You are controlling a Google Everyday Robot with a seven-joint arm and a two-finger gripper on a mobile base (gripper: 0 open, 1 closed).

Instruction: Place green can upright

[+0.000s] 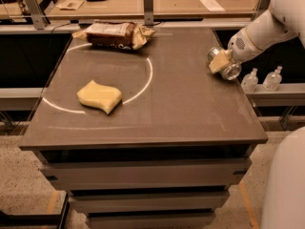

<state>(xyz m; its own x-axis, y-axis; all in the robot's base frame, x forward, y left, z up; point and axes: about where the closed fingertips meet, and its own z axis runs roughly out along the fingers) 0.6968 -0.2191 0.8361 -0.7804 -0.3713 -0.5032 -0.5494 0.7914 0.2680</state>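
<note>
At right edge of table (190, 109), gripper (220, 61) clamped around green can (232, 71), tilted sideways; toward table's left, yellow sponge (99, 96); at far edge, snack bag (114, 34).

Dark table (190, 113), white ring on top. Yellow sponge (99, 96) lies inside the ring. Snack bag (113, 34) well behind sponge, at far edge. Gripper (220, 61) far right of sponge, at table's right edge, clamped on green can (231, 70).

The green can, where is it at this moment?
In the camera view, the green can is at the right edge of the table, held tilted in the gripper, just left of two clear bottles.
</note>
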